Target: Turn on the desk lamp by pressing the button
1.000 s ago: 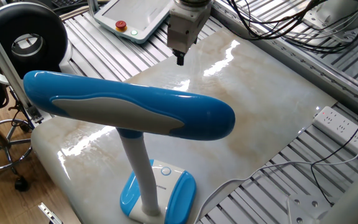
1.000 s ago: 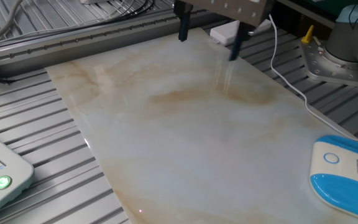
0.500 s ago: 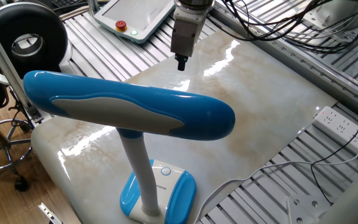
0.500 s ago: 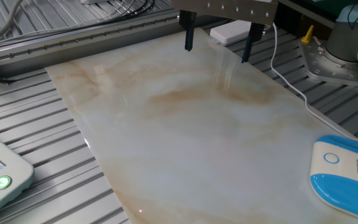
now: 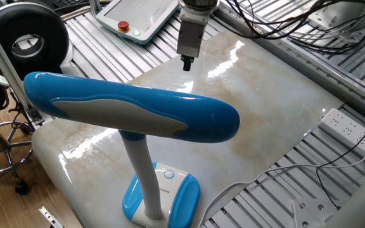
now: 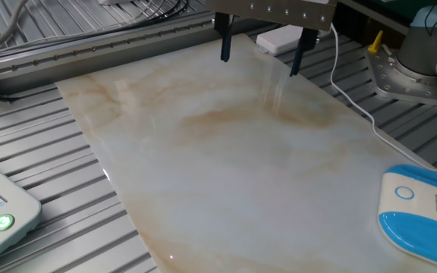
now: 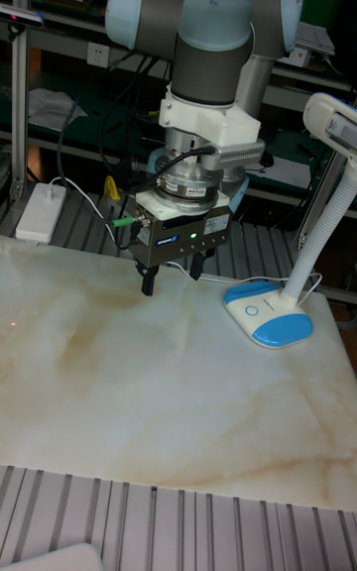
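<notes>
Because the desk lamp (image 5: 138, 120) stands at the near end of the marble counter (image 5: 258, 107) in one fixed view, its long blue head fills the foreground and hides part of the slab behind it. Its white stalk rises from the blue-and-white base, and the button (image 5: 169, 174) sits on the base's white panel, facing up and uncovered, so a press from above looks possible. The gripper (image 5: 186, 63) hangs at the far end of the slab, well apart from the lamp, near the white pendant (image 5: 135, 19) with its red knob; from this angle the fingers overlap and their state cannot be read.

Seen from the other fixed view, the two dark fingers (image 6: 224, 47) point straight down with a wide gap between them, holding nothing. They hover above the far edge of the slab, while the lamp base lies at the lower right corner, its ringed button in plain sight. A white power strip (image 6: 279, 39) rests on the grooved bench behind the fingers.

From the tall fixed view, the arm stands over the back of the slab with the fingers spread and clear of the surface. The base sits just right of them, beside the stalk, so I judge a short sideways move and a descent remain, likely with one fingertip or closed fingers to meet so small a target.
</notes>
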You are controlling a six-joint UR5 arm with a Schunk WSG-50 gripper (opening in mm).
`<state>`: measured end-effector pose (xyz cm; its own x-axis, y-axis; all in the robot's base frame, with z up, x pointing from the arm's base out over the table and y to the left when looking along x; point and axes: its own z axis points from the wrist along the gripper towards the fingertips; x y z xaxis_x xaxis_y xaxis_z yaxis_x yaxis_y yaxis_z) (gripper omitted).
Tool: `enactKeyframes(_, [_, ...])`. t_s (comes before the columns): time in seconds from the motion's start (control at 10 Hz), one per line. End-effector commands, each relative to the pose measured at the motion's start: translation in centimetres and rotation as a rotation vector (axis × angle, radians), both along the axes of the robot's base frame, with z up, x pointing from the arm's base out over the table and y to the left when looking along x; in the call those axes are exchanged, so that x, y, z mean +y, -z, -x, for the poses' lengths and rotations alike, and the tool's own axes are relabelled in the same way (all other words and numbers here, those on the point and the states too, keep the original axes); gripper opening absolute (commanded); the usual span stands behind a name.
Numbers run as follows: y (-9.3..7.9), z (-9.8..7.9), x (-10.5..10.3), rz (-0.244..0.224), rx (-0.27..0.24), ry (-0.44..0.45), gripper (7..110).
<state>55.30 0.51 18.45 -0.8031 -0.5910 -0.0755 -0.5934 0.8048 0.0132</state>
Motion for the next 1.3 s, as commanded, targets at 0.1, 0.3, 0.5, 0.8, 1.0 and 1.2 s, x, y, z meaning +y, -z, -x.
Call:
enactKeyframes(0.1, [-0.5, -0.8, 1.0, -0.053, -0.022, 0.138, 88])
enactKeyframes(0.3, [-0.5, -1.3, 0.6, -0.042, -0.038, 0.168, 88])
enactKeyframes(0.5, [-0.4, -1.1, 0.3, -0.031, -0.033, 0.161, 88])
enactKeyframes(0.8, [-0.6, -0.8, -1.1, 0.012, -0.021, 0.123, 88])
enactKeyframes(1.0, [-0.7, -0.9, -0.7, -0.01, -0.023, 0.115, 88])
enactKeyframes(1.2, [-0.7, -1.3, -1.2, 0.012, -0.04, 0.103, 88])
